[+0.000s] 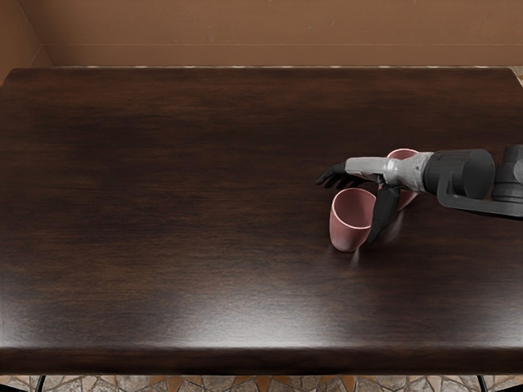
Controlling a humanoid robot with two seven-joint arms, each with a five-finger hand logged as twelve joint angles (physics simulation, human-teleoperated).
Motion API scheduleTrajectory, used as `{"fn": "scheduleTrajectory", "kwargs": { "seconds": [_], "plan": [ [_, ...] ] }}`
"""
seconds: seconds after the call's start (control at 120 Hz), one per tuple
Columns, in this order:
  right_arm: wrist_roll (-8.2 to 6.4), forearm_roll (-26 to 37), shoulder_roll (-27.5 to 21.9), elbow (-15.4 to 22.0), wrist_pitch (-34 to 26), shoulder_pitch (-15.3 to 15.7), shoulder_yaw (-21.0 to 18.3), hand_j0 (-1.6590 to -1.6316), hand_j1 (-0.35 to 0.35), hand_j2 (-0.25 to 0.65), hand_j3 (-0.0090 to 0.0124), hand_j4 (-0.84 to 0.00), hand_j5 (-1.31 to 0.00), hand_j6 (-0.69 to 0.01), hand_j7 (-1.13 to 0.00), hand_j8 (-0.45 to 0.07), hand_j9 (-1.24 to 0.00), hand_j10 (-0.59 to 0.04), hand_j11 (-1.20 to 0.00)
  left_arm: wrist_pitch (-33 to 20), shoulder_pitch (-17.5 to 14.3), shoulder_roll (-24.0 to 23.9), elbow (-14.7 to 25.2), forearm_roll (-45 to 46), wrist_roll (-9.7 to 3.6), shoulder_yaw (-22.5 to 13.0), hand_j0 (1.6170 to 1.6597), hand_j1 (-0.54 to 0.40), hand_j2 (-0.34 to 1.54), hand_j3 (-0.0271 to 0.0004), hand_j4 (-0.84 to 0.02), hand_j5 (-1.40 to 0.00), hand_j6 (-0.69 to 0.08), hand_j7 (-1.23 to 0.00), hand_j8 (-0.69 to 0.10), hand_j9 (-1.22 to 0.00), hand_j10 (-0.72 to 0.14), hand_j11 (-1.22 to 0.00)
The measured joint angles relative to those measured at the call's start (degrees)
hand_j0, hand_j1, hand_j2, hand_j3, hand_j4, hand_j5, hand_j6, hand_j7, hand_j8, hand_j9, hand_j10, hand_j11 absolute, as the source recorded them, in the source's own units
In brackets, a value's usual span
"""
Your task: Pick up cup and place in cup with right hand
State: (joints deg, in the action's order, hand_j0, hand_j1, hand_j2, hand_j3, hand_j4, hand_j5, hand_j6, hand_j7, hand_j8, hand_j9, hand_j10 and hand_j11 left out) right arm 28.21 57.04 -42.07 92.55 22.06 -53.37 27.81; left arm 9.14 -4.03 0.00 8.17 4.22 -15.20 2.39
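Right robot hand (369, 170), released — fingers extended, thumb apart.
Near pink cup (346, 234): upright on dark wooden desk (163, 204), mouth up, just beside the thumb, contact unclear — far pink cup (403, 153): farther back and right, partly hidden by the hand and wrist.

Simulated indoor room, rendered; looks domestic, but exact type can't be told, home or otherwise. Cues: dark, glossy wood-grain table (163, 204) with rounded edges, filling most of the view; plain brown wall (270, 24) behind it, thin horizontal line across, meeting a side wall (11, 41) at upper left; floor (106, 384) of irregular pale stone-look pieces with brown angular shapes, seen below the table's near edge.
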Motion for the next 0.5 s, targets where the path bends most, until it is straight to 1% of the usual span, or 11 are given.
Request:
{"fn": "scheduleTrajectory", "kwargs": {
  "seconds": [0.167,0.175,0.192,0.292,0.317,0.35,0.367,0.375,0.392,0.5],
  "plan": [
    [0.00,0.19,0.01,0.12,-0.03,0.11,-0.03,-1.6581,-0.059,-0.046,0.0000,-0.246,-0.32,-0.247,-0.32,-0.247,-0.32,-0.246,-0.32,0.00,-0.01,0.00,0.00,0.00,0.00,-0.01,1.6581,0.349,0.00,0.0000,0.000,0.00,0.000,0.00,0.000,0.00,0.000,0.00],
    [0.00,0.19,0.01,0.12,-0.03,0.15,-0.03,-1.6586,-0.034,-0.030,0.0001,-0.249,-0.32,-0.250,-0.32,-0.249,-0.32,-0.248,-0.32,0.00,-0.01,0.00,0.00,0.00,0.00,-0.01,1.6581,0.349,0.00,0.0000,0.000,0.00,0.000,0.00,0.000,0.00,0.000,0.00],
    [0.00,0.23,0.01,0.13,-0.03,0.22,-0.03,-1.6581,-0.032,-0.032,0.0000,-0.252,-0.32,-0.254,-0.32,-0.252,-0.32,-0.251,-0.32,0.00,0.03,0.00,0.00,0.00,0.00,-0.01,1.6581,0.349,0.00,0.0000,0.000,0.00,0.000,0.00,0.000,0.00,0.000,0.00],
    [0.00,0.41,0.00,0.16,-0.02,0.49,-0.04,-1.6580,-0.013,-0.043,-0.0002,-0.274,-0.35,-0.274,-0.35,-0.275,-0.35,-0.274,-0.35,0.00,-0.01,0.00,0.00,0.00,0.00,-0.01,1.6581,0.349,0.00,0.0000,0.000,0.00,0.000,0.00,0.000,0.00,0.000,0.00],
    [0.00,0.43,-0.01,0.16,-0.02,0.52,-0.03,-1.6580,-0.008,-0.045,0.0000,-0.280,-0.36,-0.290,-0.36,-0.280,-0.36,-0.279,-0.36,0.00,-0.01,0.00,0.00,0.00,0.00,-0.01,1.6581,0.349,0.00,0.0000,0.000,0.00,0.000,0.00,0.000,0.00,0.000,0.00],
    [0.00,0.47,-0.01,0.19,-0.03,0.55,-0.02,-1.6579,-0.002,-0.047,-0.0007,-0.289,-0.37,-0.335,-0.37,-0.289,-0.37,-0.288,-0.37,0.00,-0.01,0.00,0.00,0.00,0.00,-0.01,1.6581,0.349,0.00,0.0000,0.000,0.00,0.000,0.00,0.000,0.00,0.000,0.00],
    [0.00,0.48,-0.02,0.20,-0.04,0.55,0.00,-1.6579,0.003,-0.048,-0.0001,-0.294,-0.37,-0.370,-0.37,-0.294,-0.37,-0.293,-0.37,0.00,-0.01,0.00,0.00,0.00,0.00,-0.01,1.6581,0.349,0.00,-0.0001,0.000,0.00,0.000,0.00,0.000,0.00,0.000,0.00],
    [0.00,0.48,-0.02,0.21,-0.04,0.56,0.01,-1.6579,0.005,-0.048,-0.0005,-0.297,-0.38,-0.390,-0.38,-0.297,-0.38,-0.296,-0.38,0.00,-0.01,0.00,0.00,0.00,0.00,-0.01,1.6581,0.349,0.00,-0.0001,0.000,0.00,0.000,0.00,0.000,0.00,0.000,0.00],
    [0.00,0.48,-0.02,0.21,-0.02,0.55,0.03,-1.6579,0.010,-0.050,0.0000,-0.301,-0.38,-0.401,-0.38,-0.301,-0.38,-0.300,-0.38,0.00,-0.01,0.00,0.00,0.00,0.00,-0.01,1.6581,0.349,0.00,-0.0001,0.000,0.00,0.000,0.00,0.000,0.00,0.000,0.00],
    [0.00,0.37,-0.06,0.26,0.30,0.50,0.35,-1.6578,0.037,-0.061,0.0000,-0.330,-0.42,-0.390,-0.42,-0.331,-0.42,-0.330,-0.42,0.00,-0.01,0.00,0.00,0.00,0.00,-0.01,1.6581,0.349,0.00,0.0000,0.000,0.00,0.000,0.00,0.000,0.00,0.000,0.00]
  ]
}}
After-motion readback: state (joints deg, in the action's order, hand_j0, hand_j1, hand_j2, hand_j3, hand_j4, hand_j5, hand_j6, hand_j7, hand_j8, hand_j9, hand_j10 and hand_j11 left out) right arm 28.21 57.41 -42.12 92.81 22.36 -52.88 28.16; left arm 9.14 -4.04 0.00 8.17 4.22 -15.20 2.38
